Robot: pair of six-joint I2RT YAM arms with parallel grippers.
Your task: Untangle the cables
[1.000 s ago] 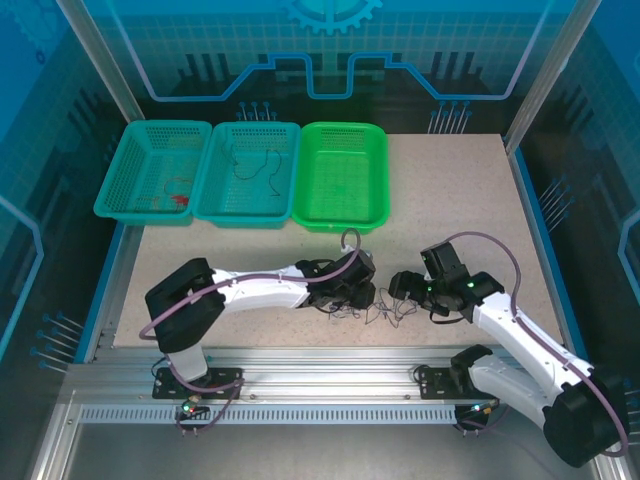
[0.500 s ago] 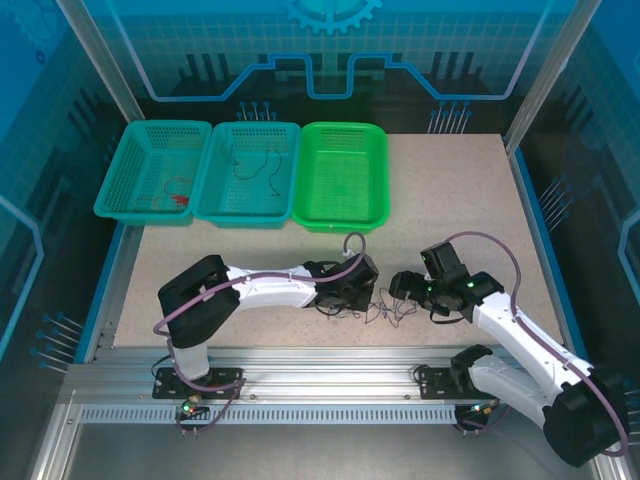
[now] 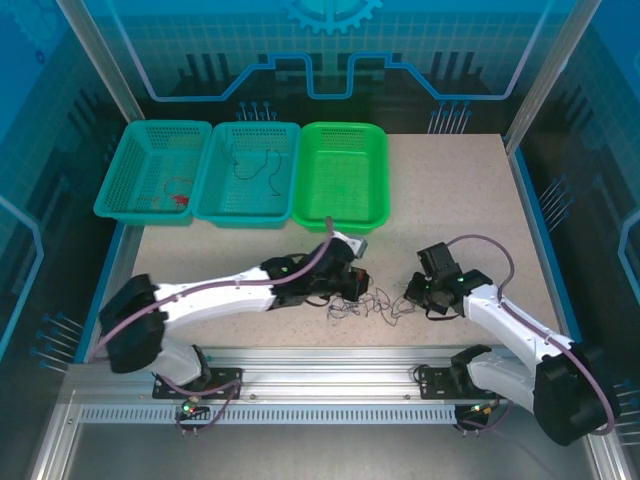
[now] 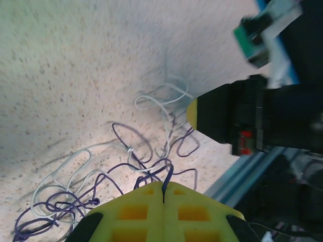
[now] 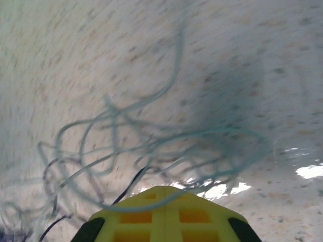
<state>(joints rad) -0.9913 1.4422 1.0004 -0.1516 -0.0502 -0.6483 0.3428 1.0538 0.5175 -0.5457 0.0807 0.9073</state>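
Where fingers point(image 4: 136, 214) close, cables point(image 4: 146, 174) tangle, sprawling sideways

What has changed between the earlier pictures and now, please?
The left gripper has shifted slightly toward the baskets, pinching a dark cable. The right gripper has closed, at the tangle's whitish cable; whether it grips it is unclear. The green basket and both teal ones stayed put.

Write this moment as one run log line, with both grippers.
left gripper: shut on dark wire | right gripper: shut, hold unclear | pale wires: tangled
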